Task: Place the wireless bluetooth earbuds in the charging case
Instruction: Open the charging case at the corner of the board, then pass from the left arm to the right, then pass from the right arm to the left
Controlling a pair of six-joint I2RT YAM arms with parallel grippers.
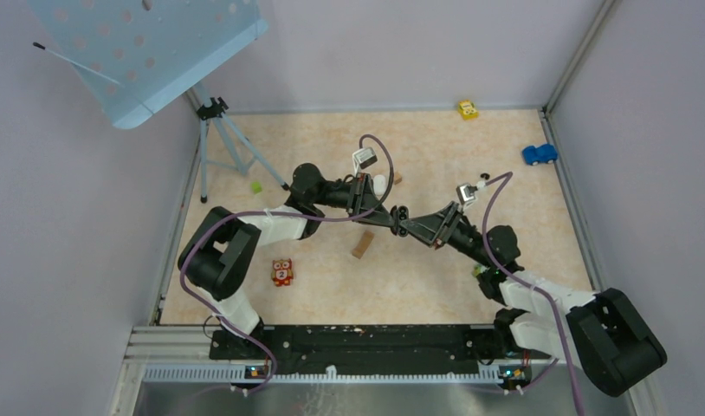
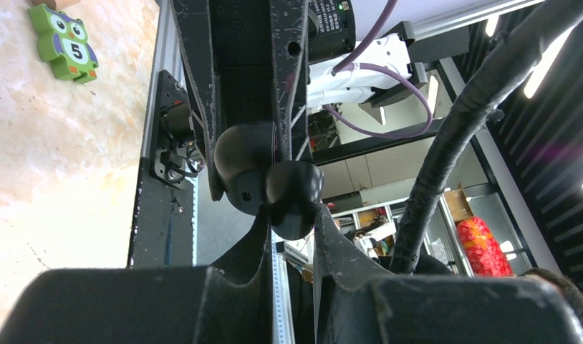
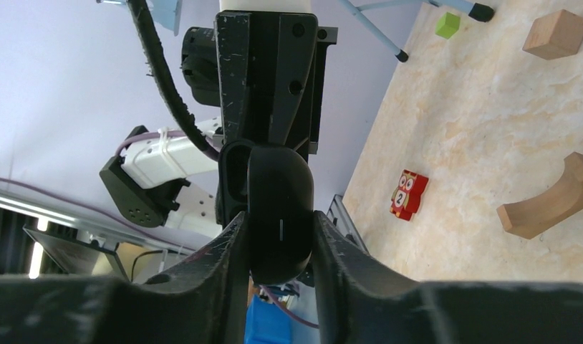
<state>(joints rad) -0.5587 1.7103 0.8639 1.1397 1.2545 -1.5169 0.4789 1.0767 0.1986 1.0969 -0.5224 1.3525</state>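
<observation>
Beige marbled tabletop (image 1: 418,286) between lilac walls (image 1: 375,52), charging case (image 1: 399,213) held above it.

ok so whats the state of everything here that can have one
charging case: held in mid-air between both arms, looks hinged open
left end effector: shut on the charging case
right end effector: shut on the charging case

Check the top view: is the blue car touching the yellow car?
No: the blue car sits well apart from the yellow car, nearer and to its right.
</observation>
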